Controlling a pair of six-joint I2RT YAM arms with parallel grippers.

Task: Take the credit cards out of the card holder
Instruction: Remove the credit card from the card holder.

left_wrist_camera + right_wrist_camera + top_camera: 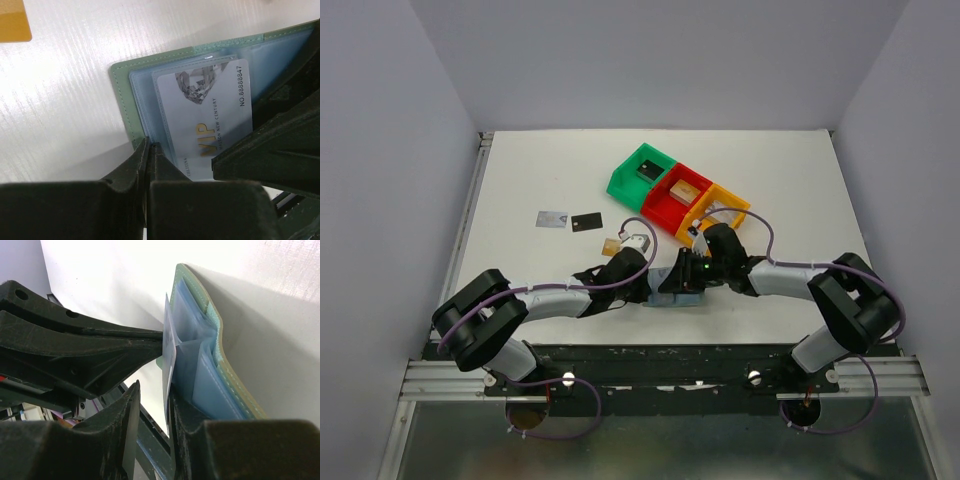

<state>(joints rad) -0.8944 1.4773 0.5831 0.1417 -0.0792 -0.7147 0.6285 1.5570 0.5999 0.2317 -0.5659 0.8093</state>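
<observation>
The grey-blue card holder lies open near the table's front, between my two grippers. In the left wrist view a silver card marked VIP sits in its clear sleeve. My left gripper is shut on the card holder's left edge. My right gripper is open, its jaws either side of that card's edge, which rests against one finger. A silver-grey card, a black card and a tan-gold card lie loose on the table.
Green, red and orange bins stand in a row behind the holder, each with a small item inside. The left gripper's fingers cross close in front of my right gripper.
</observation>
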